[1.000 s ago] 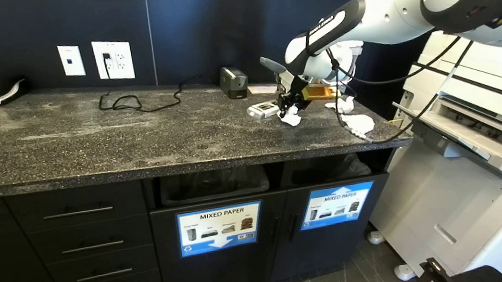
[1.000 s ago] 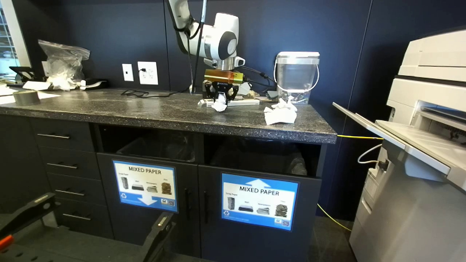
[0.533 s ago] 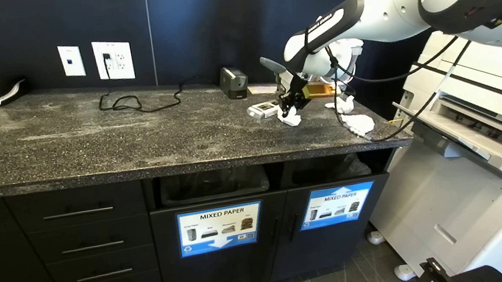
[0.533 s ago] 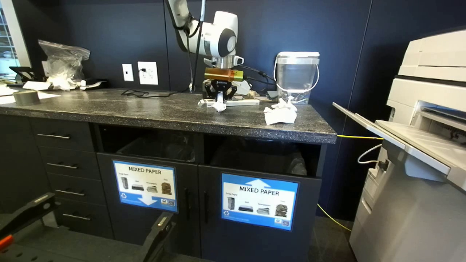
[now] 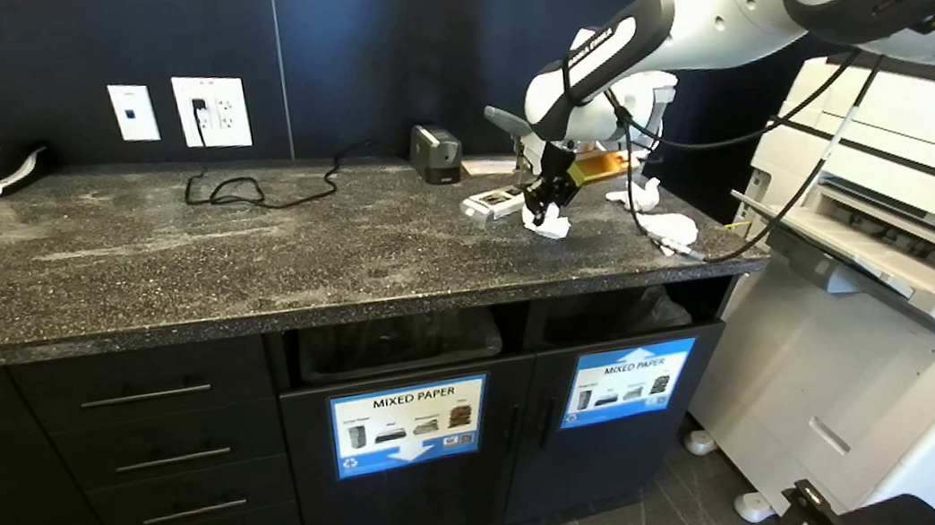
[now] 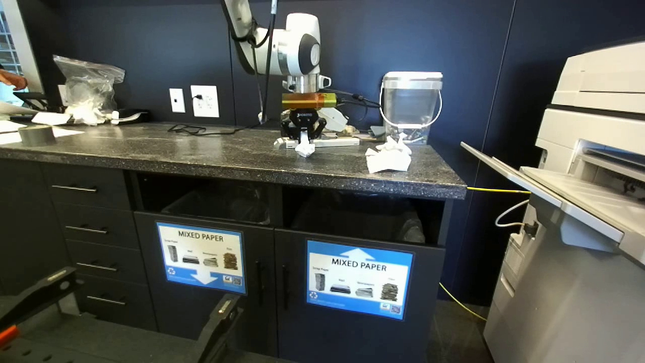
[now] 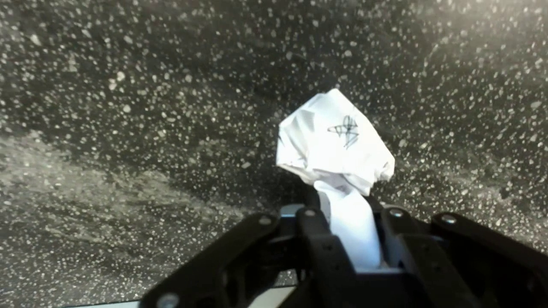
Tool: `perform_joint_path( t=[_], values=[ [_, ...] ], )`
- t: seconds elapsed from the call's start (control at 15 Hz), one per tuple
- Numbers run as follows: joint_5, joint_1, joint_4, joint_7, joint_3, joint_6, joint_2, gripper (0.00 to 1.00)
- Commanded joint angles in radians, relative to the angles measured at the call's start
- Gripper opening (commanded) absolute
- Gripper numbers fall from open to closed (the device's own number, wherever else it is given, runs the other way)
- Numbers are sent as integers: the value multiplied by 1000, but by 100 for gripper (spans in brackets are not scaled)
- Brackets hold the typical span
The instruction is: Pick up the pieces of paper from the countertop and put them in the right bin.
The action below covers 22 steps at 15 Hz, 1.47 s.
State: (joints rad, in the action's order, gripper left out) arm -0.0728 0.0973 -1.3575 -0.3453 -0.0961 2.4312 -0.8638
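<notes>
Paper (image 7: 325, 149), a single white crumpled scrap marked with a small dark pen sketch, is pinched by a black two-fingered gripper (image 6: 304, 137) over a dark grey speckled stone countertop (image 6: 227, 151). In the wrist view its narrow end runs up between the fingers while the wider, crushed end juts out beyond them; whether that end touches the stone cannot be told. Nearer the end of the counter, well apart from the gripper, a broad white crumpled paper clump (image 5: 669, 230) and another smaller white clump (image 5: 641, 198) await collection. The pickup step appears all but complete, delivery not yet made. The next move looks to call for a lift, a swing forward past the slab's thick edge and a descent to the right bin (image 6: 360, 214), a dark rectangular slot in the black cabinet front (image 6: 302, 333) above a blue-topped "MIXED PAPER" sign (image 6: 360, 279), not the neighbouring dark slot (image 6: 211, 201) over the white-topped sign (image 6: 200, 258). Because the bin sits beneath the slab, the white-and-black jointed arm (image 6: 292, 50) will probably have to reach in under the edge before letting go.
</notes>
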Motion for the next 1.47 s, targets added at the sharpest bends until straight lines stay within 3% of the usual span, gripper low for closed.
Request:
perform_joint_path(
  t=[0.0, 0.93, 1.4],
  values=[
    [-51, -23, -160, 6, 56, 5, 62, 19],
    [-44, 11, -587, 19, 83, 100, 297, 18],
    [-58, -5, -835, 109, 121, 330, 403, 18]
  ],
)
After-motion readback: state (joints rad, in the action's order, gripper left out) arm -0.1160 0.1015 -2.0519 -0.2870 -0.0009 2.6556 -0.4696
